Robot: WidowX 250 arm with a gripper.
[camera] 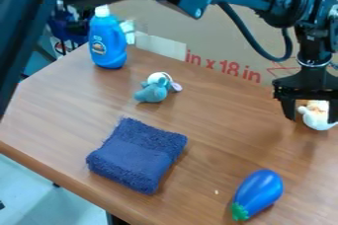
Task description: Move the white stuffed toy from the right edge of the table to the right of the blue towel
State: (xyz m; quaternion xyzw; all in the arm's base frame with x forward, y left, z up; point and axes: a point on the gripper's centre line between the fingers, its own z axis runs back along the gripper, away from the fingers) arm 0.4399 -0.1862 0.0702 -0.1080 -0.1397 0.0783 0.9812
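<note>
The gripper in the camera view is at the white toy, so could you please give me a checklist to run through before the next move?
1. Gripper has its fingers apart, one on each side of the white toy as seen here: ok.
2. White toy firmly gripped: cannot tell.
3. White toy lifted off the table: cannot tell.
4. Eggplant and towel apart from the gripper: ok.
5. Bottle upright: ok.

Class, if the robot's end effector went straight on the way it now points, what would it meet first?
The end effector points down, so it would probably meet the small white toy at its fingers first, or else the wooden tabletop; depth is unclear.
</note>
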